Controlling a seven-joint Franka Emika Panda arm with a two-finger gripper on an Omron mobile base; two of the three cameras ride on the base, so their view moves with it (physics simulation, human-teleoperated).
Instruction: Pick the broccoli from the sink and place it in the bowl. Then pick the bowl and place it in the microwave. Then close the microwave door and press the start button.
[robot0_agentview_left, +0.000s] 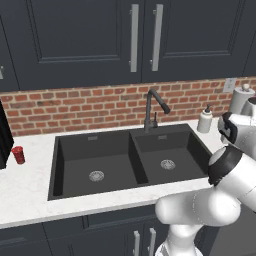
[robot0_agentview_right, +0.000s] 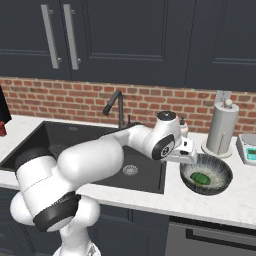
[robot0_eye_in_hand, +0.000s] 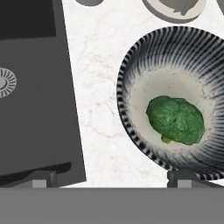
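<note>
Your claw (robot0_eye_in_hand: 111, 177) hangs wide open and empty. Just ahead of it, the broccoli (robot0_eye_in_hand: 176, 120) lies inside the bowl (robot0_eye_in_hand: 131, 78) on the surface (robot0_eye_in_hand: 98, 87). Next, grip the bowl's rim.

Paper-towel roll (robot0_agentview_right: 221, 128) just behind bowl (robot0_agentview_right: 220, 166)

One broccoli (robot0_eye_in_hand: 175, 120), one bowl (robot0_eye_in_hand: 131, 78), one sink (robot0_agentview_left: 70, 150)
</note>
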